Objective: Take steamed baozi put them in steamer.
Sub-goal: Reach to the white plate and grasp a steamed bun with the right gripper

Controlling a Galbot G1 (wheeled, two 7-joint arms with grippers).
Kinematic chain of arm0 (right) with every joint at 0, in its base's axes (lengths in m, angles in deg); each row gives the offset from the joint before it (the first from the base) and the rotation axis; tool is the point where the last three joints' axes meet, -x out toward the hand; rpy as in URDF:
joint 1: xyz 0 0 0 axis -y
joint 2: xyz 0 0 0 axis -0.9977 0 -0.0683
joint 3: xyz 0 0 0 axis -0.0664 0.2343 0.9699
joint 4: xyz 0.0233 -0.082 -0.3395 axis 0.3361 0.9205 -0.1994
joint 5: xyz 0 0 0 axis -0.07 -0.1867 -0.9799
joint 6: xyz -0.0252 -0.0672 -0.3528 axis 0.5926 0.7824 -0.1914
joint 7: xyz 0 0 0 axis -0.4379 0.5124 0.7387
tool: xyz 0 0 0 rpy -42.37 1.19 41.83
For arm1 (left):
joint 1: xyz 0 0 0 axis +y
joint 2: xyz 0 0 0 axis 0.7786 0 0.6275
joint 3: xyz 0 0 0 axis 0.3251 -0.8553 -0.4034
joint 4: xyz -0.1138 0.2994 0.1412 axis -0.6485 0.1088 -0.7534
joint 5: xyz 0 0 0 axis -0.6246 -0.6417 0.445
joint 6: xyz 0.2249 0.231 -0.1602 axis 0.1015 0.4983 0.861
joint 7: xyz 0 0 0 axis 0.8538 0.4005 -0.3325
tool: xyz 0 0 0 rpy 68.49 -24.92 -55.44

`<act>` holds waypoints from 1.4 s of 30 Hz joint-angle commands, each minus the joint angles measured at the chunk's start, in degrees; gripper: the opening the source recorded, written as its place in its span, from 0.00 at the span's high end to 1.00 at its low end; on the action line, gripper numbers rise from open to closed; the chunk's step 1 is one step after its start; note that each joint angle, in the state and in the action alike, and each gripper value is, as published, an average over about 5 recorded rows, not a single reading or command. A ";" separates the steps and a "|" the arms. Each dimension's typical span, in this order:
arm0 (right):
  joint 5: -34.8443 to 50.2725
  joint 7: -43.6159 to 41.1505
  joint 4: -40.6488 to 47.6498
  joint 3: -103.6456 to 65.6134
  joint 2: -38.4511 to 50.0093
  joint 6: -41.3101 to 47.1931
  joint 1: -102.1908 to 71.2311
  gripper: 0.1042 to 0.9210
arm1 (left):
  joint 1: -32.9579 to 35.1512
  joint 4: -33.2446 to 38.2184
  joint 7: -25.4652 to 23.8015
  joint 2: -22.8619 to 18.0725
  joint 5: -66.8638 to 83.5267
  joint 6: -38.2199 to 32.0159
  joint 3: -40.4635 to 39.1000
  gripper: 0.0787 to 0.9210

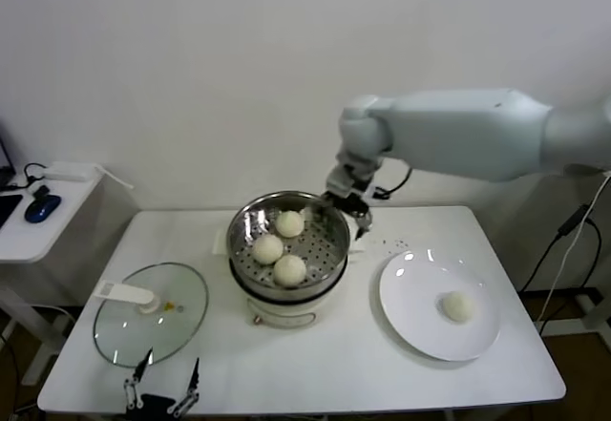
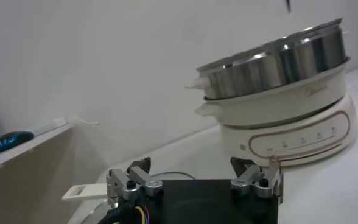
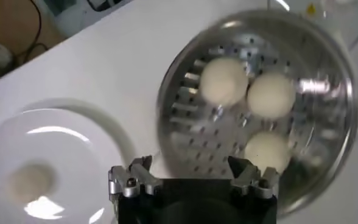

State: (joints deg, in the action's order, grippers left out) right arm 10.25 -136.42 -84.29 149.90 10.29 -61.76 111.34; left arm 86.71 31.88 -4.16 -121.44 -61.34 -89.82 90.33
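Head view — three baozi in steamer, right tool open above.

You're looking at a steamer in shiny polished metal, its perforated floor throwing glare, sitting on a smooth cream plastic-looking base with a soft gloss. The baozi are showing a smooth, matt, doughy off-white skin. The plate is looking glossy white, glazed, catching highlights. The lid is reading as clear glass with a white plastic-looking handle. The table is looking smooth, white and fairly matt. The right pincer is showing bare metal fingers on a black matt body.
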 commanded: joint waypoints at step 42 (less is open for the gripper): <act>-18.21 10.54 0.10 -14.76 31.46 22.31 -34.07 0.12 | -0.30 -2.83 0.59 -0.11 -1.25 -0.51 -0.26 0.12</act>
State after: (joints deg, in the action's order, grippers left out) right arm -5.49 -126.61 -84.72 138.83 40.74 -40.41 82.11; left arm 86.38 29.08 -3.58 -121.46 -62.41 -90.30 90.13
